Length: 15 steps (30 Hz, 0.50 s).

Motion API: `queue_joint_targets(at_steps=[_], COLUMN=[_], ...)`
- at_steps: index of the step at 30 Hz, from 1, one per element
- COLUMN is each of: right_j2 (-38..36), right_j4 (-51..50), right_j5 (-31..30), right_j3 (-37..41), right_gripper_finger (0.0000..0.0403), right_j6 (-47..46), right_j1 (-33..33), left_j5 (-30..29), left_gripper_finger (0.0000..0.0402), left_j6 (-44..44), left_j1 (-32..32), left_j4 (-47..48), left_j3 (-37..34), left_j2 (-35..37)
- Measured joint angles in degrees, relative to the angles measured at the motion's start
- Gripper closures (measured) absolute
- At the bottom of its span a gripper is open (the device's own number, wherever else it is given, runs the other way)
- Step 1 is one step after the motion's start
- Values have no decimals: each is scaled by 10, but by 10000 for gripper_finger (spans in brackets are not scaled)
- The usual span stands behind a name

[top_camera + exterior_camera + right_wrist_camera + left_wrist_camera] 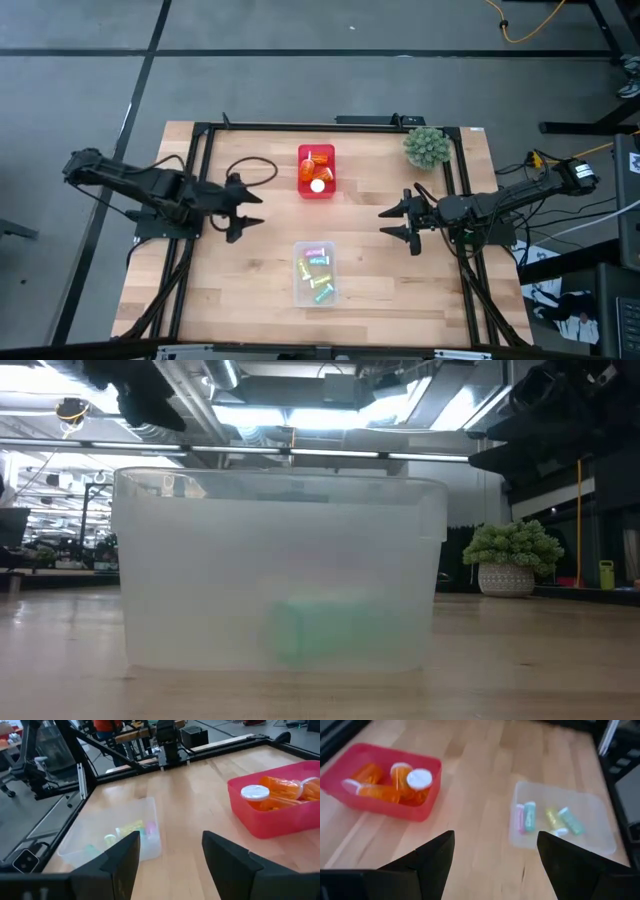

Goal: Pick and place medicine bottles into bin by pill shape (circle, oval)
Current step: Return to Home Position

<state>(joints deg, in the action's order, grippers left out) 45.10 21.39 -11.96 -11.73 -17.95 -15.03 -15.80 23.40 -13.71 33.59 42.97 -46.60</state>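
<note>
Several orange medicine bottles with white caps [318,172] lie in a red bin [301,186] at the table's far middle. Several small pastel bottles [316,272] lie in a clear bin [298,295] nearer the front; in the low view a green one [320,630] shows through its wall. My left gripper [252,207] hovers open at the left, above the table. My right gripper [388,222] hovers open at the right. Neither touches anything. The wrist views show both bins beyond the open fingers [437,855] [125,855].
A green spiky ball plant [427,147] in a pot stands at the far right corner. A black cable loop [255,168] lies left of the red bin. A black frame [330,126] runs along the table's edges. Bare wood lies between the two bins.
</note>
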Motion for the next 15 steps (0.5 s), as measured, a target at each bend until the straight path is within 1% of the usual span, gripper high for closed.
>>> queue_joint_targets(at_steps=[5,10,12,15], right_j2=[0,0,0,0], right_j4=[-2,-6,-7,-7], right_j5=[0,0,0,0], right_j3=[0,0,0,0], right_gripper_finger=[186,186,186,186], right_j6=[4,6,8,18], right_j1=[0,0,2,9], left_j5=[0,0,2,6], left_gripper_finger=[124,124,124,124], left_j6=[-2,-41,-56,-62], left_j1=[-12,-14,-14,-14], left_j4=[-73,-158,-180,-184], left_j3=[-74,-148,-167,-184], left_j2=[78,163,198,243])
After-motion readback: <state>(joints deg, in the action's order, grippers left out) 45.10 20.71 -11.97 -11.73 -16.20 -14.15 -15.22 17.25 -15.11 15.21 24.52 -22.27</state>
